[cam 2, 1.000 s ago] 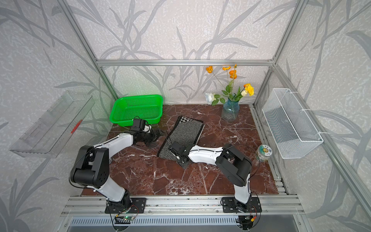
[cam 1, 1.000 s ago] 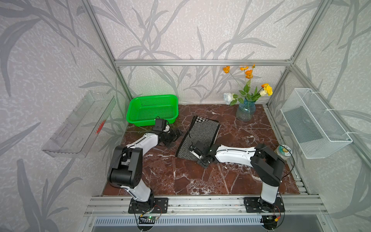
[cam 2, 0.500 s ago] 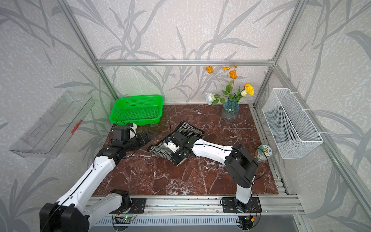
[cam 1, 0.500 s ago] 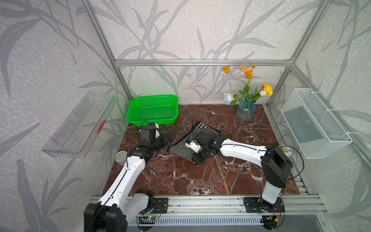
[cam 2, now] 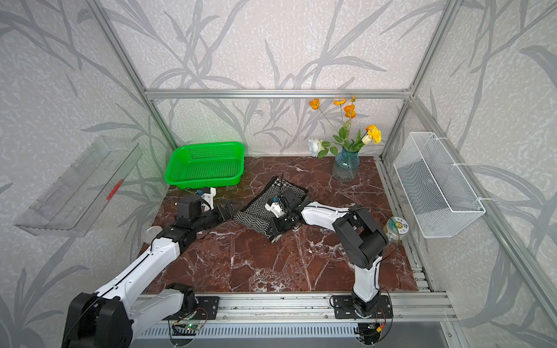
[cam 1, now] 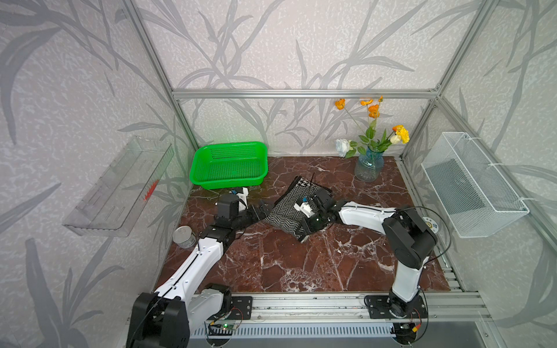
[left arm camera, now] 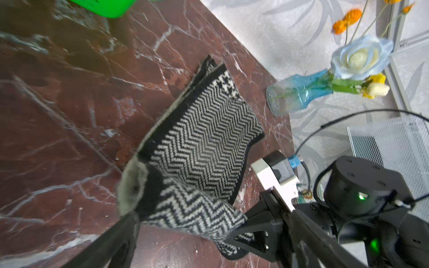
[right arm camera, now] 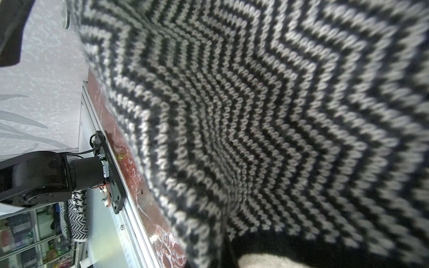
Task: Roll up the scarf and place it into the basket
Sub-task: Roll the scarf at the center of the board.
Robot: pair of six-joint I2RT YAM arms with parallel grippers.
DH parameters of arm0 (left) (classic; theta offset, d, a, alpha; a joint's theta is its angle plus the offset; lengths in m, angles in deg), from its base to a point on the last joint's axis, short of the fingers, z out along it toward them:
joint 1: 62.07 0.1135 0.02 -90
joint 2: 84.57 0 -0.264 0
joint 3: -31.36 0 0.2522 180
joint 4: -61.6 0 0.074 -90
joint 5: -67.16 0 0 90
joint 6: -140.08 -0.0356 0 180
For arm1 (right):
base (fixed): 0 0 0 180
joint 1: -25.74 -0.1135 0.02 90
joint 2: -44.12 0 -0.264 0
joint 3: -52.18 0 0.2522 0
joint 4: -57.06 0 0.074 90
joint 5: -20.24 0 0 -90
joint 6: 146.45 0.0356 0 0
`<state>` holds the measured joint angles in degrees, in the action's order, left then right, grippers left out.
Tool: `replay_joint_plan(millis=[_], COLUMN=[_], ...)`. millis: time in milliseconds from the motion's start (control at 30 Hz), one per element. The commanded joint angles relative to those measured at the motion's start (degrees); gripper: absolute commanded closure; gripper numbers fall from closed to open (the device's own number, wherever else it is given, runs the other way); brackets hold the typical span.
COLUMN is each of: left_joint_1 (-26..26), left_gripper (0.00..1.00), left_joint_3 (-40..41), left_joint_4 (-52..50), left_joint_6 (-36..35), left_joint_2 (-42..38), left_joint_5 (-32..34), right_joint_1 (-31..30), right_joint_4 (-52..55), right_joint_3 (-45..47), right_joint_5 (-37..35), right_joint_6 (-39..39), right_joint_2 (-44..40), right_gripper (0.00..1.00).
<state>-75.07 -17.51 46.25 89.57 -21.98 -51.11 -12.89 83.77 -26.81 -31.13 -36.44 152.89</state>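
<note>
The right gripper clamps the scarf's raised near end, whose free corner sits in the mouth of the wide-open left gripper.

Black-and-white zigzag scarf, bright green basket, red-brown marble table, blue vase

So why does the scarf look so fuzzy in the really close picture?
Right wrist view: the scarf sits almost against the lens, so the stitches smear, most toward the edges. Left wrist view: its near fold is soft too, while the flat part is crisp. Both top views: sharp all over.
</note>
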Motion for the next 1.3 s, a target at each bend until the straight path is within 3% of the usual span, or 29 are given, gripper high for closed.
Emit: replay_joint_plan(millis=[0,433,633,867,1133,1267], left_joint_1=[-4.03,-8.98,-9.23,-9.24,-9.07,-8.89], left_gripper=[0.0,0.0,0.0,0.0,0.0,0.0], left_joint_3=[-3.15,-0.19,-2.26,-4.5,-11.53,-10.65], left_joint_4=[2.87,13.3,18.34,21.66,20.67,21.58], left_joint_6=[-3.69,-1.78,-1.0,-1.51,-1.17,0.61], left_joint_2=[2.74,8.48,16.69,24.7,33.77,36.3], left_joint_5=[0.61,-0.15,-1.09,5.15,7.26,8.9], right_joint_1=[1.43,4.97,5.14,5.33,5.36,5.41], right_joint_4=[-3.88,-5.89,-6.33,-6.25,-4.09,-1.33], right_joint_3=[0.77,1.34,1.64,1.74,2.55,3.02], right_joint_5=[2.97,4.61,4.8,4.54,1.66,-2.5], right_joint_6=[1.85,2.88,3.08,3.11,1.74,0.19], right_joint_2=[2.72,6.54,6.98,7.26,5.35,1.27], right_gripper=[1.0,1.0,1.0,1.0,1.0,0.94])
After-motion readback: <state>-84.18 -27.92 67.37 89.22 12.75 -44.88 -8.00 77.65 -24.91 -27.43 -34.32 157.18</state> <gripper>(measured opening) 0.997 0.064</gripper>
